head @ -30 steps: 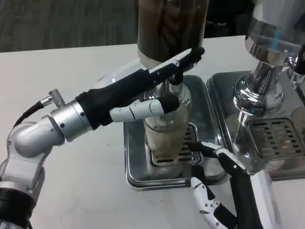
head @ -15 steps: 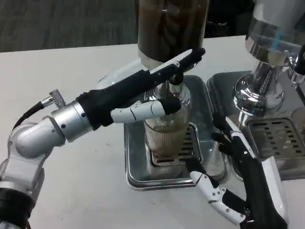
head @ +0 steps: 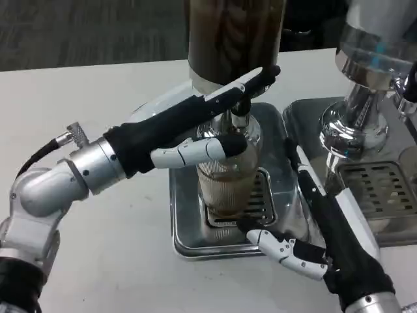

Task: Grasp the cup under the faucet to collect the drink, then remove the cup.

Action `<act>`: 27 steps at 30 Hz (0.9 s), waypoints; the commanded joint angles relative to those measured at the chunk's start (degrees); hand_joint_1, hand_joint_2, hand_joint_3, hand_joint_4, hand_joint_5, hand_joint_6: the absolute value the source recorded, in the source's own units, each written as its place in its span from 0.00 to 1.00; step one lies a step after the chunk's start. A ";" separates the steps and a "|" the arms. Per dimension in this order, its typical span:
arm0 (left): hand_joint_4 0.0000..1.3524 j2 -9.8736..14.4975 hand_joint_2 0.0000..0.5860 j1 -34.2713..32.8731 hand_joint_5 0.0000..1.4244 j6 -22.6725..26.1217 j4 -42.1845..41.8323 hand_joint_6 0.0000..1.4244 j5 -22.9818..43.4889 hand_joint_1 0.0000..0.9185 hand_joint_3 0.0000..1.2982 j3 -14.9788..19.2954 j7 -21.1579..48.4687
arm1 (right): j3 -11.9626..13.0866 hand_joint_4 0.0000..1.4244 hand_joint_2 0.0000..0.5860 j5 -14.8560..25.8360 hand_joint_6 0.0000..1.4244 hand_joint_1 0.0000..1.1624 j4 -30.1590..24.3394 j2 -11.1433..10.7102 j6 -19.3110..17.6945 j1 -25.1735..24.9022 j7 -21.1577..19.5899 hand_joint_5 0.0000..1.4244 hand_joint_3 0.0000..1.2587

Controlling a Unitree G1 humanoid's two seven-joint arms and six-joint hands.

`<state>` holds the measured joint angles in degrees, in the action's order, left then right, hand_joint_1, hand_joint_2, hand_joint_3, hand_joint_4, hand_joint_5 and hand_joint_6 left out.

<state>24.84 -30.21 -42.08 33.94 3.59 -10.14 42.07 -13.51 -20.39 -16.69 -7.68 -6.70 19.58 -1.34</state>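
- Left hand (head: 215, 120) is up at the dispenser: one finger lies across the tap lever (head: 242, 104) of the faucet, and the thumb rests against the upper wall of the cup (head: 226, 186). I can't say it grips the cup; the fingers are apart.
- Right hand (head: 319, 222) sits just to the cup's right, fingers spread and holding nothing, thumb low near the cup's base over the drip tray (head: 195, 241).
- I see the cup upright on the tray's grate, directly under the spout, partly filled with a pale drink. Its long axis is vertical.
- From my right hand the cup lies to the left and slightly away. That hand is the free one, so I judge a sideways close around the cup's wall comes next.
- A second dispenser (head: 371, 78) stands on the bench (head: 98, 85) just beside the right arm.
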 commanded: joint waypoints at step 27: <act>0.00 2.17 0.23 1.53 0.00 0.68 1.06 0.00 -3.52 0.00 0.00 -1.64 0.96 | 2.87 0.00 0.36 4.47 0.00 0.63 13.93 1.60 0.55 -12.06 1.19 0.00 0.00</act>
<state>25.96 -30.12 -42.79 33.91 3.52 -10.22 41.48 -10.95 -16.60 -3.87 -6.56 -6.01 8.76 0.01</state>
